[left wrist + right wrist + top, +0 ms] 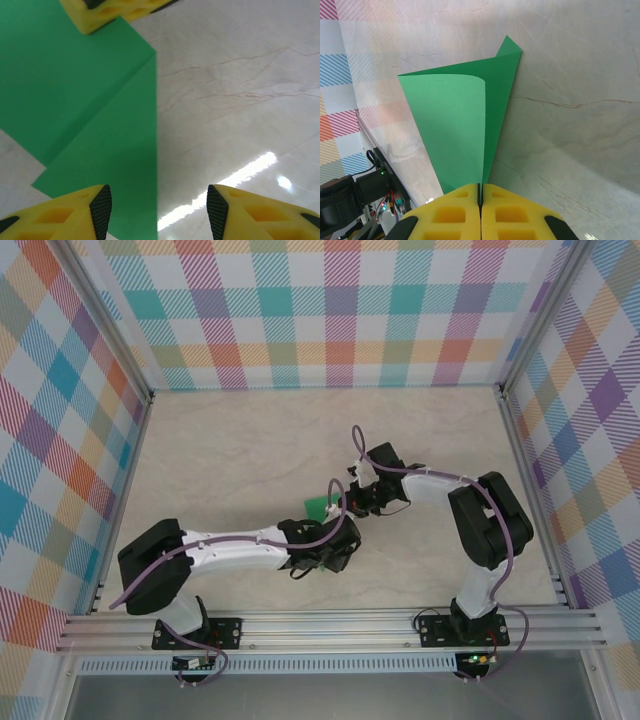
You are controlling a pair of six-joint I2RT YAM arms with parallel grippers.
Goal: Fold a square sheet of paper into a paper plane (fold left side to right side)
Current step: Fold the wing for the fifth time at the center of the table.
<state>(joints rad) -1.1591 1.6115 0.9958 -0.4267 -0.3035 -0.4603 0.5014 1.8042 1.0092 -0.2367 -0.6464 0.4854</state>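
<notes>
The green sheet of paper (317,506) lies mid-table, partly folded, between the two grippers. In the right wrist view the paper (455,125) has a pale flap curling up over a darker layer, with a pointed corner at the far end. My right gripper (481,192) is shut on its near edge, where the layers meet. The left wrist view shows the paper (90,110) flat, with a diagonal crease. My left gripper (159,210) hovers open, straddling the paper's straight right edge. One finger is over the paper, the other over bare table. A yellow right fingertip (115,10) rests at the paper's far end.
The tabletop (240,450) is pale marble-patterned and boxed in by plaid walls (330,310) at the back and both sides. An aluminium rail (330,625) runs along the near edge and carries both arm bases. Both wrists (350,515) sit close together at the centre.
</notes>
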